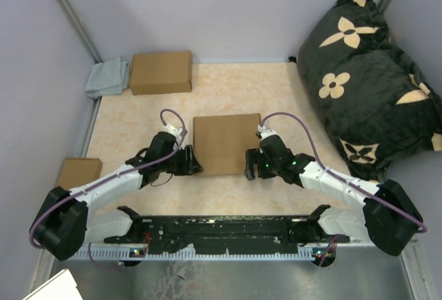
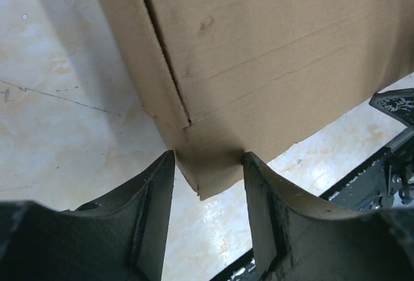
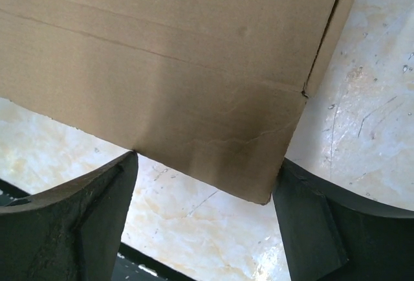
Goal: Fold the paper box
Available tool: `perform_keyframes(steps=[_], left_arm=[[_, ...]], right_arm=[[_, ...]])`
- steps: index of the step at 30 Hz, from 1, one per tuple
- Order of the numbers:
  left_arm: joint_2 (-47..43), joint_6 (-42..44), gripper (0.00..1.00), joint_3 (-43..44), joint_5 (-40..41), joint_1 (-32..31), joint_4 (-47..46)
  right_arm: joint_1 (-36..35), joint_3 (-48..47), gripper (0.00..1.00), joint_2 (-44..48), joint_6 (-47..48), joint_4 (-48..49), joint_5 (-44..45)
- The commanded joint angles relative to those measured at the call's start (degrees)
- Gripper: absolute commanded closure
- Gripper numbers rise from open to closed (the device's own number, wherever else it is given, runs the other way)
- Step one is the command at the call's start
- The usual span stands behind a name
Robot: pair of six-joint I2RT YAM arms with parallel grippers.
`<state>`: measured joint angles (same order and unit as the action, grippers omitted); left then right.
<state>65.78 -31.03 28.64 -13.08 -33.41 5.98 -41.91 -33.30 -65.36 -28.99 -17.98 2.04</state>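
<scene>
The paper box [image 1: 226,143] lies folded shut, a flat brown cardboard rectangle in the middle of the marble-patterned table. My left gripper [image 1: 192,164] is at its near left corner. In the left wrist view that corner [image 2: 217,171] sits between the fingers of the left gripper [image 2: 208,158], which stand apart and touch its edges. My right gripper [image 1: 250,165] is at the near right corner. In the right wrist view the box's near edge [image 3: 194,100] spans the wide gap between the fingers of the right gripper [image 3: 207,161], which is open.
A second closed cardboard box [image 1: 161,72] and a grey cloth [image 1: 107,77] lie at the back left. A small cardboard piece [image 1: 79,172] sits at the left edge. A black flowered cushion [image 1: 366,79] fills the right side. A black rail [image 1: 221,231] runs along the near edge.
</scene>
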Motion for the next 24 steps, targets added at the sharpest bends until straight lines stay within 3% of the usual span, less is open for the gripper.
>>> perform_keyframes(steps=[1,13,24], left_arm=[[1.8,1.03,0.48,-1.71,2.78,-0.43,-3.63],[1.91,0.93,0.54,-2.19,9.99,-0.44,-1.34],[0.28,0.99,0.55,-1.18,11.37,-0.43,-0.55]], right_arm=[[-0.59,1.36,0.19,-1.71,0.29,3.9,3.81],[-0.61,2.67,0.27,-4.37,0.65,5.54,7.82],[-0.54,3.03,0.3,7.52,2.39,4.45,6.52]])
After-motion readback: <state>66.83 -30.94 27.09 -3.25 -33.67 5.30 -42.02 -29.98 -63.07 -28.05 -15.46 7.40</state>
